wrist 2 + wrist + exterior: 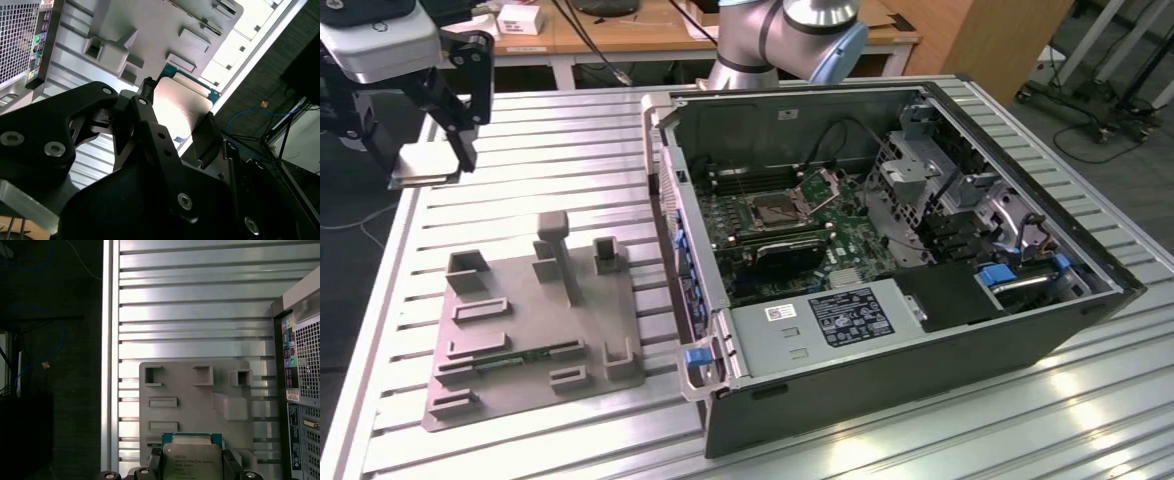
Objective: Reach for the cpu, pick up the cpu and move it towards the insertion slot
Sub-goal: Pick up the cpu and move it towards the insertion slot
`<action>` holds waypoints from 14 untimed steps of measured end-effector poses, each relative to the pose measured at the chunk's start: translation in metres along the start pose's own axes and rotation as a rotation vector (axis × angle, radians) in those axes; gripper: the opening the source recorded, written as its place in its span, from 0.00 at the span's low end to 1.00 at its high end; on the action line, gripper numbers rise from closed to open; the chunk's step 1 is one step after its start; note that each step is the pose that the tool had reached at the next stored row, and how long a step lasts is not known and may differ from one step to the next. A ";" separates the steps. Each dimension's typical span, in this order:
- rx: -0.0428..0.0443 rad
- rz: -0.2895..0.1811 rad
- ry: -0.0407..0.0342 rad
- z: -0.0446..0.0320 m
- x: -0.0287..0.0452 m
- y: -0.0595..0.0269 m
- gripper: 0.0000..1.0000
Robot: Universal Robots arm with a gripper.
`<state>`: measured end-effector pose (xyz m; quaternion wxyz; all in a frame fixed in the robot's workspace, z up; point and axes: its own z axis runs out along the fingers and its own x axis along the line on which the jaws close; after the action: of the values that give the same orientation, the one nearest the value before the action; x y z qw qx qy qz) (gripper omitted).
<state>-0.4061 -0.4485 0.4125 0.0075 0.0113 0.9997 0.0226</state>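
Our tool (438, 160) is clenched on the cpu (422, 170), its two dark fingers (145, 107) pressing on opposite edges of the chip. In both wrist views the silvery top plate faces the camera, a thin green rim showing along the far edge (192, 460). We see the cpu held flat and close to level, up in the air over the corner of the slatted counter (560, 140) at the exterior view's left. It is clear of the grey tray (520, 330), which lies below it.

Being square, the chip has no real long axis; we judge that what counts is how its edges line up with the socket frame.

The insertion slot (781, 208) lies well apart from the tool, towards the exterior view's right and lower down. It sits on the green board inside the open computer case (921, 330), with its hinged plate (829, 186) standing raised just beside it.
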 end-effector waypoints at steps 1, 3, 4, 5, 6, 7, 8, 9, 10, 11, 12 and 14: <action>0.0000 0.000 0.0000 0.0000 -0.0003 0.0000 0.54; 0.0001 0.000 0.0000 0.0000 -0.0010 0.0000 0.54; 0.0000 0.000 0.0000 0.0000 -0.0013 0.0000 0.54; 0.0000 0.000 -0.0001 0.0001 -0.0017 0.0000 0.54; -0.0001 0.000 -0.0001 0.0001 -0.0020 0.0000 0.54; 0.0000 0.000 0.0000 0.0001 -0.0028 0.0001 0.54; 0.0000 0.000 -0.0001 0.0001 -0.0031 0.0000 0.54; 0.0000 0.000 0.0000 0.0000 -0.0036 0.0001 0.54; 0.0001 0.000 0.0000 0.0000 -0.0039 0.0001 0.54; 0.0000 0.000 0.0000 0.0001 -0.0043 0.0001 0.54; 0.0000 0.000 0.0000 0.0001 -0.0047 0.0001 0.54; 0.0000 0.000 0.0000 0.0001 -0.0054 0.0001 0.54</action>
<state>-0.4007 -0.4485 0.4124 0.0075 0.0113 0.9997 0.0227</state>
